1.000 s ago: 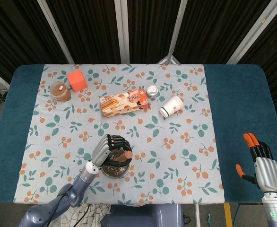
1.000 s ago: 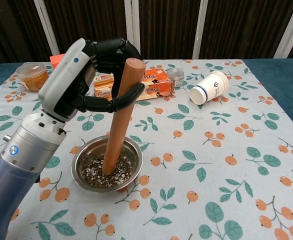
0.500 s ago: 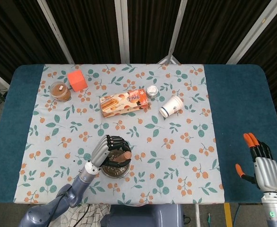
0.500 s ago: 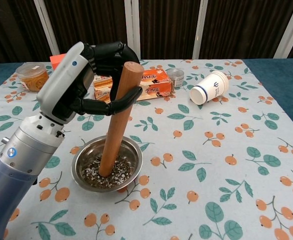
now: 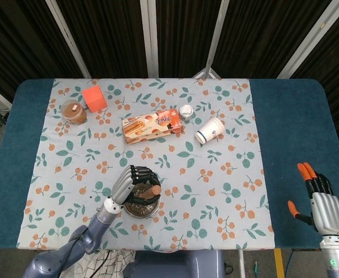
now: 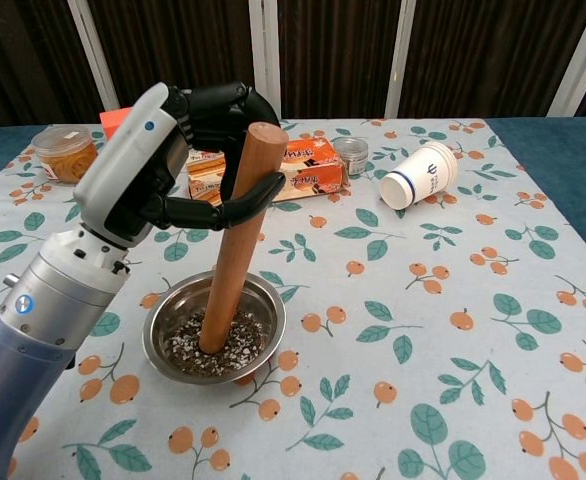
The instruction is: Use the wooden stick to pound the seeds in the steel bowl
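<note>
Left hand [image 6: 188, 150] is wrapped around the upper part of the wooden stick [image 6: 235, 240], whose tilted lower end sits in the seeds [image 6: 213, 352] of the steel bowl [image 6: 263, 300], lower left of the chest view. Pounding looks underway; next calls for lifting slightly and driving down without tipping the bowl. Right hand [image 5: 321, 202] idles at the head view's lower right, fingers apart and empty.
</note>
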Controlling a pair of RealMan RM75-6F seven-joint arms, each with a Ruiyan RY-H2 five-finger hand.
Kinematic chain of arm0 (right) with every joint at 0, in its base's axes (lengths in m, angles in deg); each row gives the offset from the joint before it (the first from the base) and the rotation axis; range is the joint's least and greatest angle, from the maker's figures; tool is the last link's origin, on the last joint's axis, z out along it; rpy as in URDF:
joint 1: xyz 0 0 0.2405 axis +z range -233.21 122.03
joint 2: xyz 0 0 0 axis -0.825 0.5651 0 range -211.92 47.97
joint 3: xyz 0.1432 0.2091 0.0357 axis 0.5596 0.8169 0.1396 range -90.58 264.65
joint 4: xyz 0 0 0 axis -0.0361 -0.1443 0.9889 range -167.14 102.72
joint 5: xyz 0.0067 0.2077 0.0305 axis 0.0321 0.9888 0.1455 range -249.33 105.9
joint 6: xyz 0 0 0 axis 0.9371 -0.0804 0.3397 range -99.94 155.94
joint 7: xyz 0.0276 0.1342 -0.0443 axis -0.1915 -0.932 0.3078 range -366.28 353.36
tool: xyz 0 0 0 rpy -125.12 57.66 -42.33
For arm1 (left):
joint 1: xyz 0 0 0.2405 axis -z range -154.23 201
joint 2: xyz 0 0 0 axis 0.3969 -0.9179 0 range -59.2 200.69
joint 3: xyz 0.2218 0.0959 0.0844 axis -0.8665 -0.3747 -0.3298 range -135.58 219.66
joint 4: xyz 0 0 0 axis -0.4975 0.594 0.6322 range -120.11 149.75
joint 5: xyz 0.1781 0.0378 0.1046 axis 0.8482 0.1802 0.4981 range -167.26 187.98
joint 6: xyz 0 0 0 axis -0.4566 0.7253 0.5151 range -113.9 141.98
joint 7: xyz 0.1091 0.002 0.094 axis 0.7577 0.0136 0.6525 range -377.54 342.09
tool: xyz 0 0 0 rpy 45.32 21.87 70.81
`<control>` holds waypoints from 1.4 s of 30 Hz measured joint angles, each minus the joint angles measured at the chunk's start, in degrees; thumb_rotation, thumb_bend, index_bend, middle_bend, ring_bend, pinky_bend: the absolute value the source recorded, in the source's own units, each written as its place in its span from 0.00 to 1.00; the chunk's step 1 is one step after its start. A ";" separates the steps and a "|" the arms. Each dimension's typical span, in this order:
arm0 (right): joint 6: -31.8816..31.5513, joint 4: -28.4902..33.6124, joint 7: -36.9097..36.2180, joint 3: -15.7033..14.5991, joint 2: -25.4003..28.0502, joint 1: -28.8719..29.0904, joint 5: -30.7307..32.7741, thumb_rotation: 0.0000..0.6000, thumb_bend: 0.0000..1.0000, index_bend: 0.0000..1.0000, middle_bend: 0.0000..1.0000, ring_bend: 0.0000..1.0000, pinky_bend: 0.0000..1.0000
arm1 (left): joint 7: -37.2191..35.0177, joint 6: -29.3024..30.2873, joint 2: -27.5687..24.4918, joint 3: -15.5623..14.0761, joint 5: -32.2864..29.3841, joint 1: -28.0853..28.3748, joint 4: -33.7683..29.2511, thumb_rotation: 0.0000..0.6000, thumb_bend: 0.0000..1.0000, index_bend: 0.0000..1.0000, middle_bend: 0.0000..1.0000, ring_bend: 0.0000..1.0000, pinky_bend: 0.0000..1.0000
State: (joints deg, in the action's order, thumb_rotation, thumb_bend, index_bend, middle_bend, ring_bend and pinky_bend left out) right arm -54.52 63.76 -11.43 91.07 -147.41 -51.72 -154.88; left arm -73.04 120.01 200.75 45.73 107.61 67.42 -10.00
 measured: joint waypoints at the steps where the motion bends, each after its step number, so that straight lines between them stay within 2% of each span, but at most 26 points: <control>1: 0.02 -0.02 -0.02 0.02 0.01 0.01 0.05 1.00 0.37 0.00 0.00 0.00 0.00 | 0.04 0.04 0.00 0.02 -0.01 0.10 -0.13 1.00 0.80 0.64 0.77 0.63 0.73; 25: -0.17 0.02 0.52 0.08 -0.18 0.02 0.03 1.00 0.37 0.00 0.00 0.00 0.00 | 3.90 1.81 -4.55 0.38 0.98 0.93 -7.77 1.00 0.80 0.64 0.77 0.63 0.73; 42: 0.17 0.02 0.37 0.09 -0.13 0.11 0.30 1.00 0.37 0.00 0.00 0.00 0.00 | 1.92 -0.25 -2.62 -0.90 0.61 -1.34 -3.46 1.00 0.80 0.64 0.77 0.63 0.73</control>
State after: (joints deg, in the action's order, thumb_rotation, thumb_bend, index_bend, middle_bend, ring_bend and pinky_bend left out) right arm -54.34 63.77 -11.07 91.16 -147.54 -51.60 -154.58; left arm -71.12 119.76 198.13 44.82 108.22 66.08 -13.46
